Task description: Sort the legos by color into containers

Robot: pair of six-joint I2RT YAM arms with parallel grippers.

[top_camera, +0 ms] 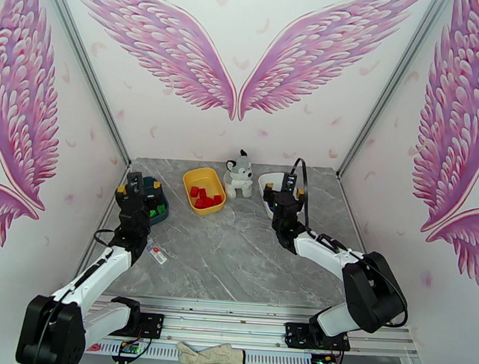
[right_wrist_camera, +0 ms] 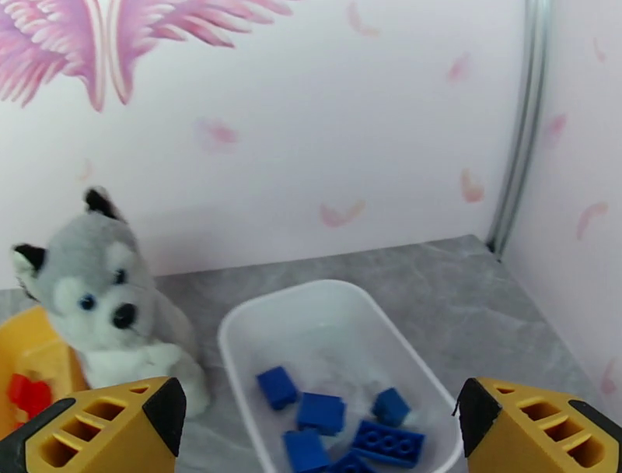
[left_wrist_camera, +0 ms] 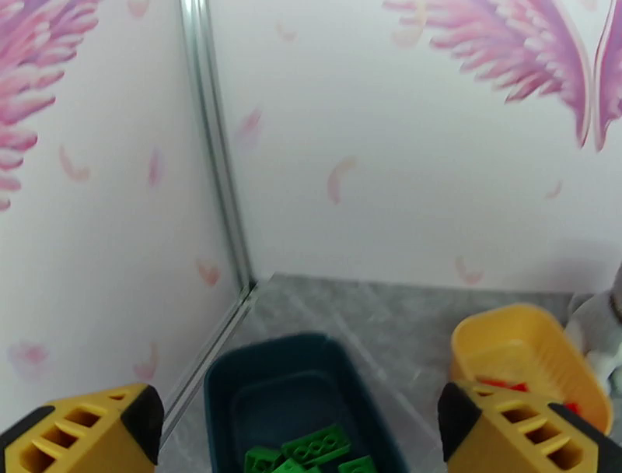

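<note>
Over teal tub [left_wrist_camera: 272, 397], left claw [left_wrist_camera: 299, 420] agape; over white tub [right_wrist_camera: 365, 311], right claw [right_wrist_camera: 319, 424] agape.

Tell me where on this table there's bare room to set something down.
The widest bare tabletop lies in the middle, between the left arm and right arm, in front of the yellow tub and plush husky. The white-and-red tag borders it on the left. The back row is crowded: dark teal tub, yellow tub, husky and white tub.

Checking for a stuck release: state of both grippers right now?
Left gripper: open, holding nothing, above the dark teal plastic tub.
Right gripper: open, holding nothing, above the white plastic tub.
</note>
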